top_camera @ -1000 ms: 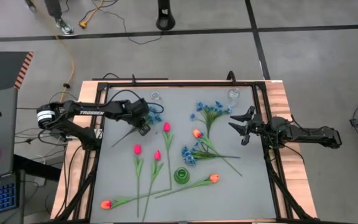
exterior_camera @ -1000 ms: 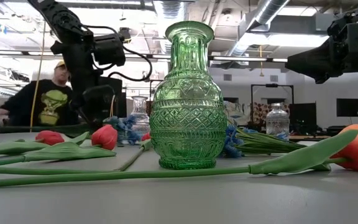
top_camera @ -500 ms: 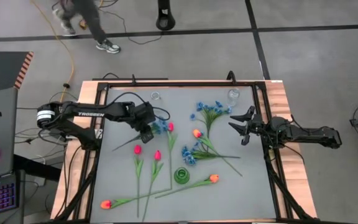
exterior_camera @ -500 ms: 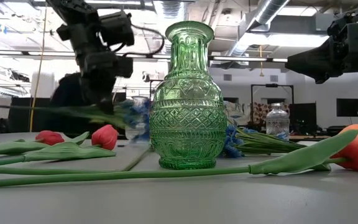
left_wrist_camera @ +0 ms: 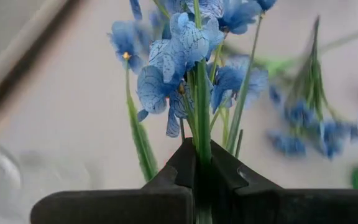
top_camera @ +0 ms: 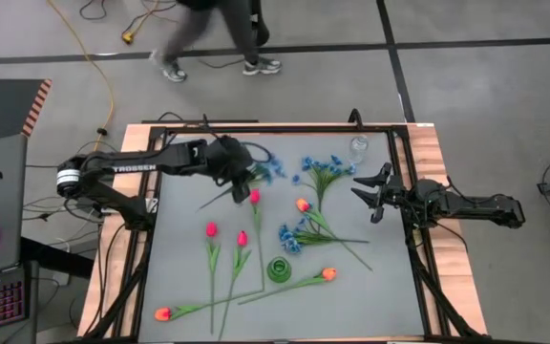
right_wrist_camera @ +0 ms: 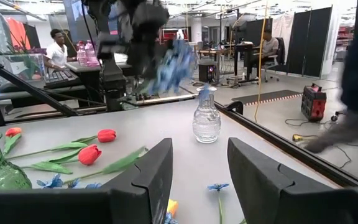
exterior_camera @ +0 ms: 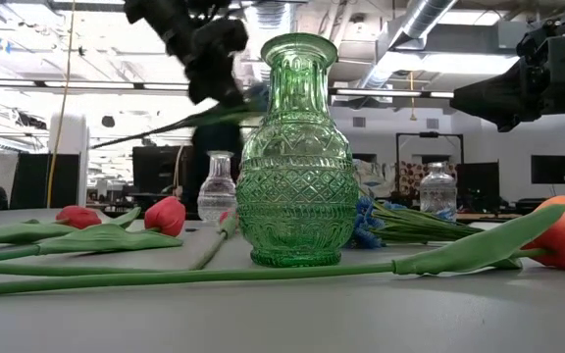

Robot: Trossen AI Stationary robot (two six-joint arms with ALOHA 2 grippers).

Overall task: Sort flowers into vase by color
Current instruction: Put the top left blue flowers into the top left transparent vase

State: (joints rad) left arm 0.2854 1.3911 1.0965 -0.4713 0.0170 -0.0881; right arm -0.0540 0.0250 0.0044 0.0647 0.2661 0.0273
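Above the grey table (top_camera: 184, 277), the left gripper (top_camera: 238, 173) is clamped on the green stems of a blue flower bunch (top_camera: 267, 170), holding it clear of the tabletop on the far side of the green vase (top_camera: 279, 270). In the left wrist view the two dark fingers (left_wrist_camera: 166, 186) pinch the stems between them, and the blue blossoms (left_wrist_camera: 178, 59) fan out just beyond the fingertips. The bunch's long stem (top_camera: 214, 198) trails back from the gripper, away from the green vase. In the low view that arm shows high above and behind the green vase (exterior_camera: 296, 157), with a green stem (exterior_camera: 155, 130) slanting down from it.

A small clear vase (exterior_camera: 217, 188) stands behind the green vase, and a second clear vase (top_camera: 358, 146) stands at the table's far edge. Two more blue bunches lie on the table: one (top_camera: 322, 172) far beyond the green vase, one (top_camera: 294, 236) just beside it. Three pink-red tulips (top_camera: 242, 238) lie near the green vase on the left arm's side, a fourth bloom (top_camera: 254, 196) close under the held bunch. One orange tulip (top_camera: 327, 274) lies just beside the green vase, another (top_camera: 162, 313) well apart from it toward the near corner, a third (top_camera: 303, 204) beyond it.

The right gripper (top_camera: 369, 191) waits at the table's right edge, fingers (right_wrist_camera: 148, 180) spread apart and holding nothing. A person (top_camera: 208, 24) walks on the floor beyond the table.
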